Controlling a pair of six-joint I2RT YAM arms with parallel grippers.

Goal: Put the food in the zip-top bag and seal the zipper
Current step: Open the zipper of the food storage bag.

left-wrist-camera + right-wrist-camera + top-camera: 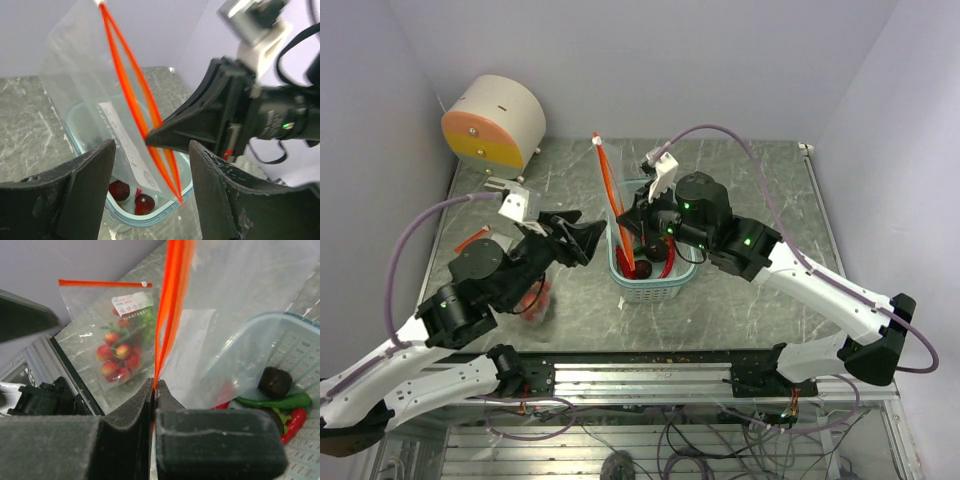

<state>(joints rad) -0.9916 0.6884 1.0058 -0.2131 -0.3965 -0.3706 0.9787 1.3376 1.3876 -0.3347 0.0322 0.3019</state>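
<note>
The clear zip-top bag (pixel 616 190) stands upright over the light-blue basket (pixel 650 288), its orange-red zipper (pixel 608 195) running up and back. My right gripper (pixel 638 228) is shut on the zipper low down, seen clearly in the right wrist view (pixel 154 389). My left gripper (pixel 588 240) is open, just left of the bag; in the left wrist view (pixel 152 200) the bag (pixel 90 95) and zipper (pixel 132 95) lie ahead between its fingers (pixel 85 190). Food lies in the basket: dark red pieces (pixel 144 203), a green pepper (pixel 272 401), a red chili (pixel 295 422).
A second clear bag (pixel 122 340) with red and yellow toy fruits lies flat on the table at the left, under my left arm (pixel 535 298). A round cream and orange object (pixel 495 122) stands at the back left. Walls close in on three sides.
</note>
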